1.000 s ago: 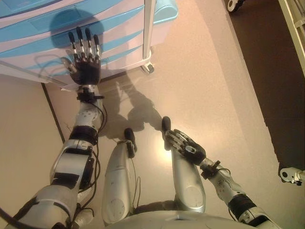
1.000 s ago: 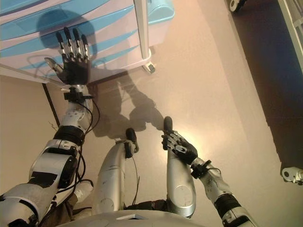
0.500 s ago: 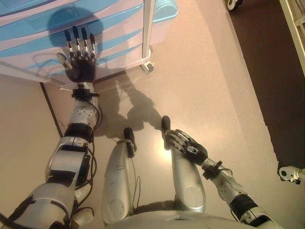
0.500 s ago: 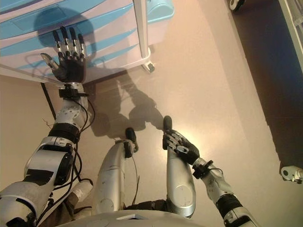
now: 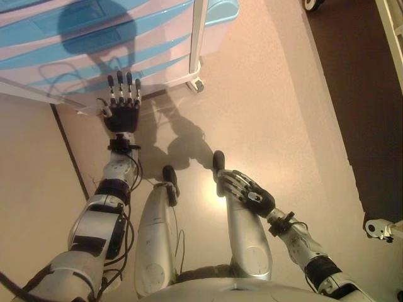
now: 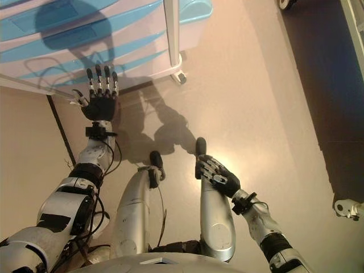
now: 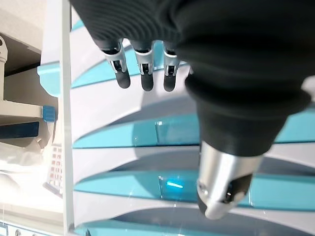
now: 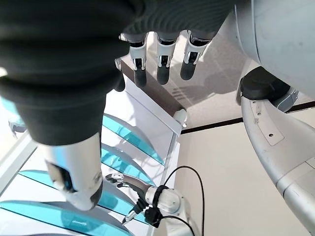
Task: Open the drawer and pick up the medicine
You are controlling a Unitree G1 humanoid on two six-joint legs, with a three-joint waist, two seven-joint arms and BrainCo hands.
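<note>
A Unitree G1 humanoid faces a white medical cart (image 5: 94, 47) with curved turquoise drawer fronts, its left hand (image 5: 123, 108) raised before the lowest tiers with fingers straight and spread, holding nothing and touching nothing. The hand's fingers reach past the cart's lower edge in the eye views, above the beige floor (image 5: 264, 113); in the left wrist view the fingertips (image 7: 142, 81) point toward the stacked drawers (image 7: 147, 135), all of which look shut. The right hand (image 5: 247, 192) rests low beside the robot's thigh, its fingers relaxed and empty, well apart from the cart. No medicine shows in any view; it is presumably inside one of the closed drawers. The task appears to be at its very start, in the reach toward a drawer. The next move calls for bringing the left hand forward to a drawer front, hooking the fingers on its turquoise lip or recess, and pulling outward, with care that the cart, which stands on castors (image 5: 198, 83), does not roll along with the pull.
</note>
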